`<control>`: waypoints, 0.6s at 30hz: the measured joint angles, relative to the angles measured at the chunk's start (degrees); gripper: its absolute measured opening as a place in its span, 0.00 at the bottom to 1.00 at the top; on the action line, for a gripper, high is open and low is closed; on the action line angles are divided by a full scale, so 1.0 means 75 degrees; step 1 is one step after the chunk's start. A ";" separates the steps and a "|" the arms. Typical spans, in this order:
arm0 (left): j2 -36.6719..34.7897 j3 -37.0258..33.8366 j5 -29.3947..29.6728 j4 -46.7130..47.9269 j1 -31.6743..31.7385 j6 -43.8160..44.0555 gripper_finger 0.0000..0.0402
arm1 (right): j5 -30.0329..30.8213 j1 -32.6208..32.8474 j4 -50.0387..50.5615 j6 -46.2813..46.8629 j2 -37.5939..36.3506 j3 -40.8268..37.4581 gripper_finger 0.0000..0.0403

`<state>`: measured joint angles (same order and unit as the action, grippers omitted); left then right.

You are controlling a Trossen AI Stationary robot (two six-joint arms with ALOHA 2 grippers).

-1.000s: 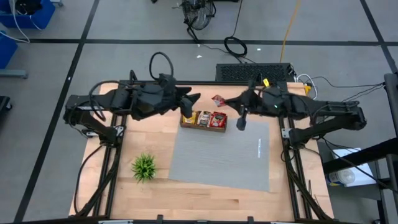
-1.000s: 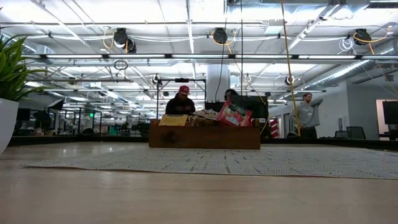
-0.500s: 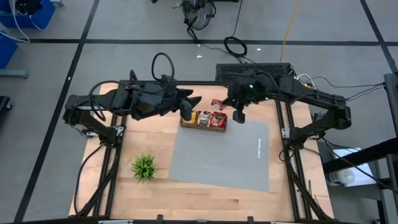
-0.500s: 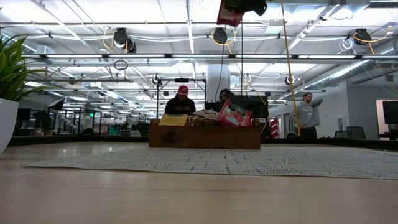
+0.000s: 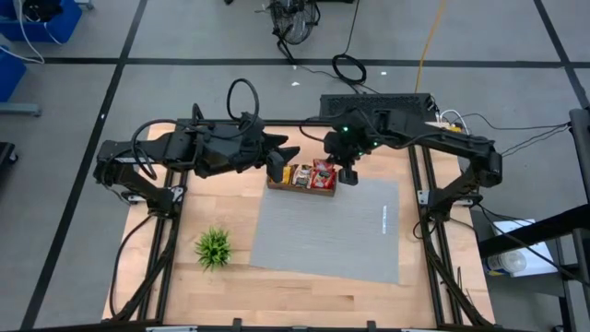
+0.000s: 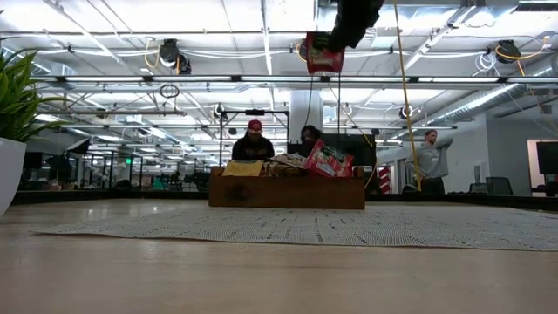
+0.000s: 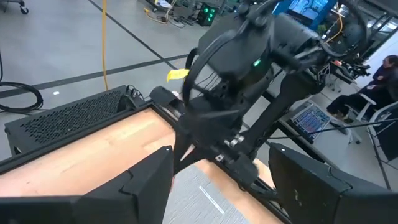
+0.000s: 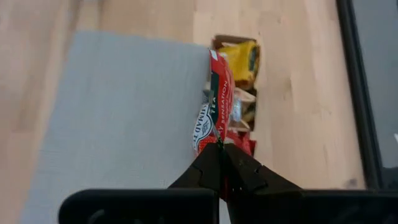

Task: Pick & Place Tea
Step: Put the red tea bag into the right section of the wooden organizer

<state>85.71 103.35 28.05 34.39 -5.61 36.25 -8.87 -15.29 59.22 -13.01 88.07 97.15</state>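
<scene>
A wooden tray [image 5: 301, 185] [image 6: 288, 194] stands at the far edge of the grey mat [image 5: 332, 231], with yellow, brown and red tea packets [image 6: 327, 160] in its compartments. My right gripper [image 6: 338, 35] [image 8: 221, 155] hangs above the tray's right end, shut on one red tea packet [image 6: 323, 54] [image 8: 211, 106]. My left gripper [image 5: 279, 159] [image 7: 217, 186] waits open and empty, raised beside the tray's left end. The left wrist view looks across at the right arm. My right gripper pinches the red packet between its two fingers at the packet's upper edge [image 8: 215, 140], coming from above and pointing down. The packet hangs below the fingers, lifted clear, above the tray. The right wrist view shows it edge-on.
A small green plant [image 5: 213, 247] [image 6: 17, 96] in a white pot stands on the table's near left. The mat covers the table's middle and right. A black grille box [image 5: 378, 104] sits beyond the far edge. People sit in the room behind.
My right gripper has turned and come down near the tray's right end. In the low view it has come down into the picture from above, the red packet hanging from its shut fingers.
</scene>
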 joint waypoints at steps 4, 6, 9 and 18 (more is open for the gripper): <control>0.0000 0.0000 -0.0003 0.0006 0.0000 0.0002 0.66 | 0.0202 -0.0003 -0.0274 -0.0108 0.0001 -0.0478 0.00; 0.0000 0.0000 -0.0008 0.0007 0.0000 0.0010 0.66 | 0.0213 -0.0003 -0.0496 -0.0198 0.0001 -0.0765 0.00; 0.0000 0.0000 -0.0048 -0.0002 -0.0007 0.0029 0.66 | 0.0213 0.0003 -0.0944 -0.0185 -0.0005 -0.1314 0.00; 0.0000 0.0000 -0.0377 -0.0016 -0.0008 0.0157 0.66 | 0.0415 0.0000 -0.2207 -0.0245 0.0004 -0.2700 0.00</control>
<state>85.71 103.35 25.23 34.27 -5.66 37.43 -5.76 -15.29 42.67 -14.85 88.09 76.91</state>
